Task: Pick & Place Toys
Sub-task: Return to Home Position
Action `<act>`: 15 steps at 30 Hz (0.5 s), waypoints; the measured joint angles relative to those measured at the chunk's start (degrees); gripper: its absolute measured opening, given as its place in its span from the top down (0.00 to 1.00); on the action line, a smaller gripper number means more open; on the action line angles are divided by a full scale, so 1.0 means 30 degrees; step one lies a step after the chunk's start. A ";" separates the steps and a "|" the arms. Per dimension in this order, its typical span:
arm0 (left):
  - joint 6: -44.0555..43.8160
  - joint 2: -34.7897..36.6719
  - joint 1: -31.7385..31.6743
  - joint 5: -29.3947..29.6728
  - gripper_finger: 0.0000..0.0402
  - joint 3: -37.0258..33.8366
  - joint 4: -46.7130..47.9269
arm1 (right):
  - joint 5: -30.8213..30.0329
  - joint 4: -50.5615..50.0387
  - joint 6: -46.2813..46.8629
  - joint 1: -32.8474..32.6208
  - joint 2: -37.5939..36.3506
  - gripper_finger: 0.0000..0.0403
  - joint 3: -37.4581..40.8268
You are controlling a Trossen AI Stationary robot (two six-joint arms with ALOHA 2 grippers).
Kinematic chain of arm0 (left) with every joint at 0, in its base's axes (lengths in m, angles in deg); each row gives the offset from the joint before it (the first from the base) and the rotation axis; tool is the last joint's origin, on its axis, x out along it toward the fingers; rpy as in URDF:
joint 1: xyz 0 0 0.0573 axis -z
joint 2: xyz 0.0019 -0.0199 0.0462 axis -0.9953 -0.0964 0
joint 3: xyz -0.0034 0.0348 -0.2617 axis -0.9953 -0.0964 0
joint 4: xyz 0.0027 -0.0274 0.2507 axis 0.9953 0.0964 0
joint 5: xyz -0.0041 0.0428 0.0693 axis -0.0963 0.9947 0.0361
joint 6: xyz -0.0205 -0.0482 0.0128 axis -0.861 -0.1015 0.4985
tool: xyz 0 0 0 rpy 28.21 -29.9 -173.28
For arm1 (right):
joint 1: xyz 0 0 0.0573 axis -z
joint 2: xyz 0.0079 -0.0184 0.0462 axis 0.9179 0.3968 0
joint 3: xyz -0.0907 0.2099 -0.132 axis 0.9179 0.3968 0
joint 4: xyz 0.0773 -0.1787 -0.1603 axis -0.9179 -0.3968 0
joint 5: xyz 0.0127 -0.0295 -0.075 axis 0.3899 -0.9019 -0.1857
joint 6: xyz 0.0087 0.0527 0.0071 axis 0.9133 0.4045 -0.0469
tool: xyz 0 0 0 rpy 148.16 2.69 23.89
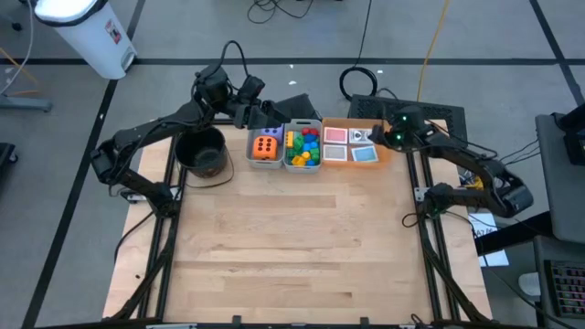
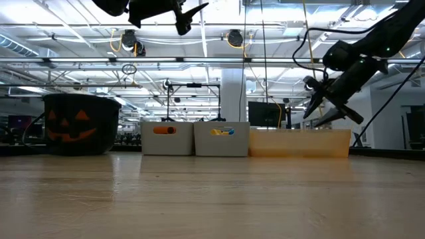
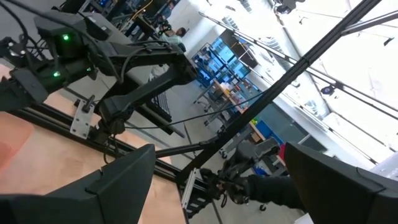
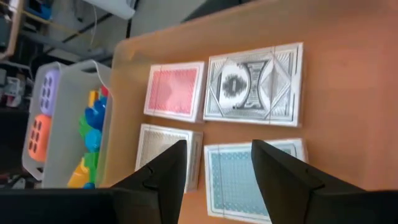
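Note:
Four picture cards lie flat in the orange tray (image 1: 331, 122): a pink one (image 4: 176, 90), a black-and-white one (image 4: 255, 84), a beige one (image 4: 163, 149) and a blue one (image 4: 231, 171). My right gripper (image 4: 217, 146) hovers open above the tray's right end (image 1: 377, 137), tipped downward, with nothing between its fingers. One grey bin (image 1: 266, 163) holds an orange die (image 1: 266, 146) and a purple die (image 4: 48, 92). The bin beside it (image 1: 303, 167) holds coloured bricks (image 1: 303, 146). My left gripper (image 1: 265, 108) waits open, high behind the bins.
A black pumpkin bucket (image 1: 203, 151) stands left of the bins. Bins, tray and bucket line the table's far edge. The bare wooden tabletop (image 1: 292, 238) stretches toward the near edge. Metal frame rails (image 1: 430, 247) run along both sides.

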 joint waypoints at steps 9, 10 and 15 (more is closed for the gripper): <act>0.0452 0.0034 -0.0191 0.0006 0.10 0.0000 -0.0023 | 0.1014 0.1711 0.0014 0.0279 -0.1501 0.57 0.0000; 0.0508 0.0090 -0.0350 0.0040 0.10 0.0000 -0.0022 | 0.1503 0.2529 0.0147 0.0279 -0.1687 0.57 0.0000; 0.1123 0.0910 -0.1377 0.1252 0.10 -0.0007 0.0098 | 0.2951 0.7304 0.2074 0.0218 -0.2834 0.59 0.0000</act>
